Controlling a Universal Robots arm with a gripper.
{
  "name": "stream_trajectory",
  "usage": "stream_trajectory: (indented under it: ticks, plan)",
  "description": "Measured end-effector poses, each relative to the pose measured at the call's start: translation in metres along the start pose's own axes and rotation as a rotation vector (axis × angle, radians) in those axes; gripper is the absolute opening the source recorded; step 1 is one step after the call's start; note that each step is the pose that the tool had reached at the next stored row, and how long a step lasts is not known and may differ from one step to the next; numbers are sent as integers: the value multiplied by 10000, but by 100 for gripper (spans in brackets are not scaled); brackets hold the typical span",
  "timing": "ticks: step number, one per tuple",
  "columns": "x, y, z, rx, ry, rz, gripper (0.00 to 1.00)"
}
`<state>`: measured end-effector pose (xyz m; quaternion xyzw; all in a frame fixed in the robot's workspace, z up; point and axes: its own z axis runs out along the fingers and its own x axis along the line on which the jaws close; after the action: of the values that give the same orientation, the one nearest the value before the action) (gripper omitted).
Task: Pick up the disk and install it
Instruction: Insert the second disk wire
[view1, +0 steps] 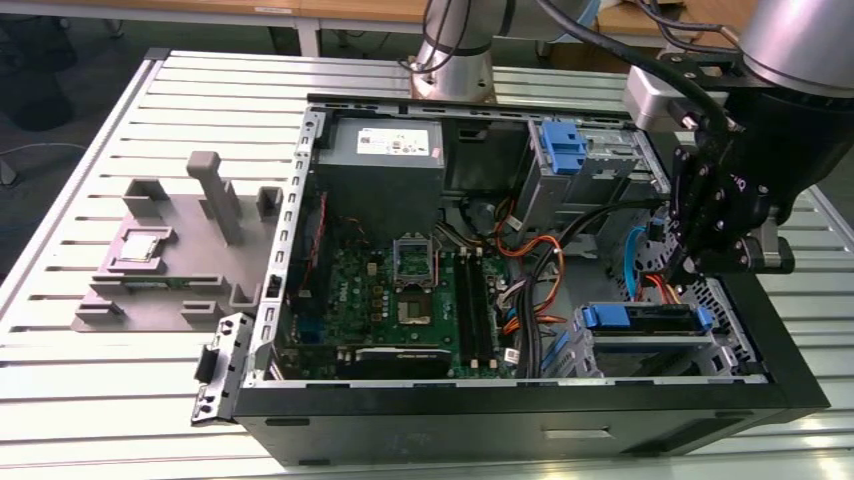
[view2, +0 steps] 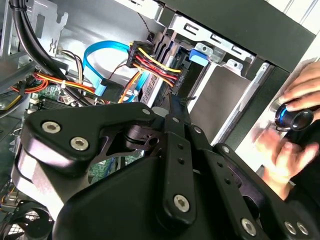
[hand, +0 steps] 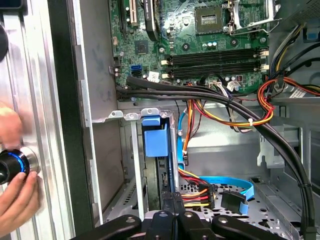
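An open computer case (view1: 534, 410) lies on a slatted tabletop (view1: 80, 400) in the exterior view, the arm's end effector (view1: 714, 262) lowered inside. The first wrist view shows the disk (hand: 156, 142) standing on edge in its drive bay, fingertips pressed together just beside it, and a person's hand (hand: 17, 197) on a blue-lit knob (hand: 11, 165).
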<state>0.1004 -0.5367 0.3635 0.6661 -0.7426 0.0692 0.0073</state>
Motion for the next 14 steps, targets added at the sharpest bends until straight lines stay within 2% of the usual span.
stream_trajectory:
  ticks: [5, 9, 14]
  plan:
    - [0, 1, 0, -6, 1, -1, 11]
    - [7, 62, -4, -4, -38, 3, 11]
    - [-4, 69, -11, -4, -39, 3, 11]
